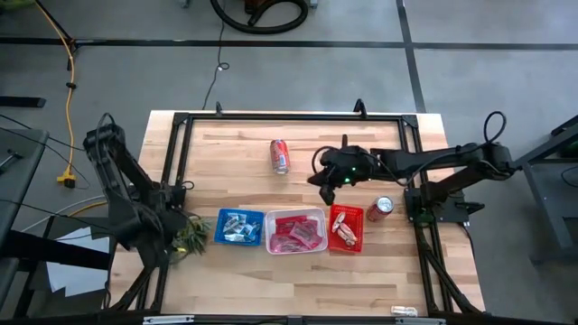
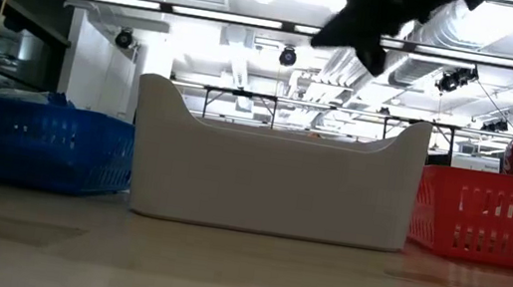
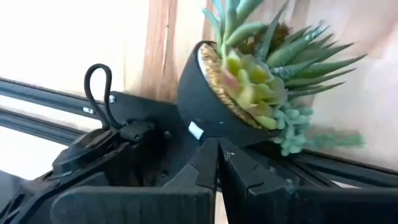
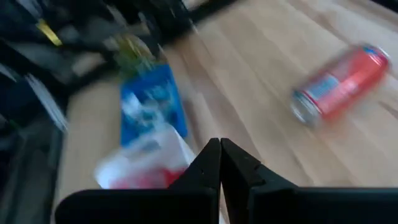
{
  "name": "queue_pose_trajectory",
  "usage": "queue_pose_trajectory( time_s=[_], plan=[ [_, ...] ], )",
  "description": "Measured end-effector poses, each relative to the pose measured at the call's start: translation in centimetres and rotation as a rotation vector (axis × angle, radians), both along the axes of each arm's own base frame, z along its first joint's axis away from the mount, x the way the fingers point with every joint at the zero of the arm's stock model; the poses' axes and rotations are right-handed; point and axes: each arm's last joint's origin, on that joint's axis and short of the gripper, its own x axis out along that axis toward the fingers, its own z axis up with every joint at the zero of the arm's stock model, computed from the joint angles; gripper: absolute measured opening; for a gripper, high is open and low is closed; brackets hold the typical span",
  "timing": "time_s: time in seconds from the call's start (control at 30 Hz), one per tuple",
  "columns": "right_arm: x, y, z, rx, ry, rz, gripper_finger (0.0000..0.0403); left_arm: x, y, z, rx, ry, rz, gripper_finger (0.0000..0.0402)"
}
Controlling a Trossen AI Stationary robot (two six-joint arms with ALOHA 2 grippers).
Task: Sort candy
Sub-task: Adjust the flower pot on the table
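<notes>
The candy lies in three trays in a row near the table's front: blue-and-white bars in a blue tray (image 1: 239,226), pink and red packets in a white tray (image 1: 296,231), pale packets in a red tray (image 1: 346,227). My right gripper (image 1: 326,190) hangs shut above the table, just beyond the white and red trays, with nothing between its fingers (image 4: 219,152). My left gripper (image 3: 217,152) is shut at the table's left edge, its tips right beside the dark pot (image 3: 205,106) of a small green plant (image 1: 191,236). My left gripper's shut fingertips (image 3: 211,149) stand close under the dark pot's wall (image 3: 211,127); I cannot tell whether they touch it. The pot holds its plant and sits by the black frame rail.
One red soda can (image 1: 280,155) lies on its side toward the table's far side. A second can (image 1: 380,208) stands right of the red tray. A black frame (image 1: 289,117) borders the table. Bare wood lies between the lying can and the trays.
</notes>
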Motion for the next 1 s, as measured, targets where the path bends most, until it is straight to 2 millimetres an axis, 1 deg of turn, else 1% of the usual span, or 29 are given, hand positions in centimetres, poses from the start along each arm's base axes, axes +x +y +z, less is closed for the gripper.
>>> queue_pose_trajectory(
  time_s=[0.07, 0.17, 0.3, 0.37, 0.47, 0.57, 0.63, 0.73, 0.8, 1.0],
  plan=[
    [0.8, 0.0, 0.1, 0.022, -0.063, -0.009, 0.0, -0.5, 0.9, 0.8, -0.053, -0.037, 0.031, 0.0],
    [1.9, 0.0, -0.3, 0.044, -0.118, 0.004, 0.0, -0.9, 2.2, 1.8, -0.123, -0.115, 0.099, 0.0],
    [3.0, 0.1, -0.9, 0.061, -0.157, 0.04, 0.0, -1.0, 3.5, 2.3, -0.169, -0.144, 0.132, 0.0],
    [3.2, 0.1, -1.2, 0.071, -0.145, 0.037, 0.0, -1.1, 3.9, 1.5, -0.186, -0.063, 0.168, 0.0],
    [3.2, 0.1, -1.3, 0.084, -0.14, 0.037, 0.0, -1.2, 4.2, -0.5, -0.199, 0.071, 0.219, 0.0],
    [3.2, 0.2, -1.3, 0.095, -0.141, 0.057, 0.0, -0.8, 4.0, -2.7, -0.227, 0.078, 0.242, 0.0],
    [3.2, 0.3, -1.3, 0.098, -0.143, 0.063, 0.0, -0.6, 4.1, -3.9, -0.203, 0.087, 0.264, 0.0],
    [3.2, 0.3, -1.3, 0.104, -0.142, 0.075, 0.0, 0.2, 3.9, -3.8, -0.147, 0.061, 0.333, 0.0],
    [3.2, 0.3, -1.3, 0.104, -0.143, 0.077, 0.0, 0.2, 4.0, -4.1, -0.1, 0.08, 0.353, 0.0],
    [3.2, 0.3, -1.2, 0.103, -0.147, 0.08, 0.0, 1.2, 3.8, -4.7, -0.045, 0.093, 0.416, 0.0]
  ],
)
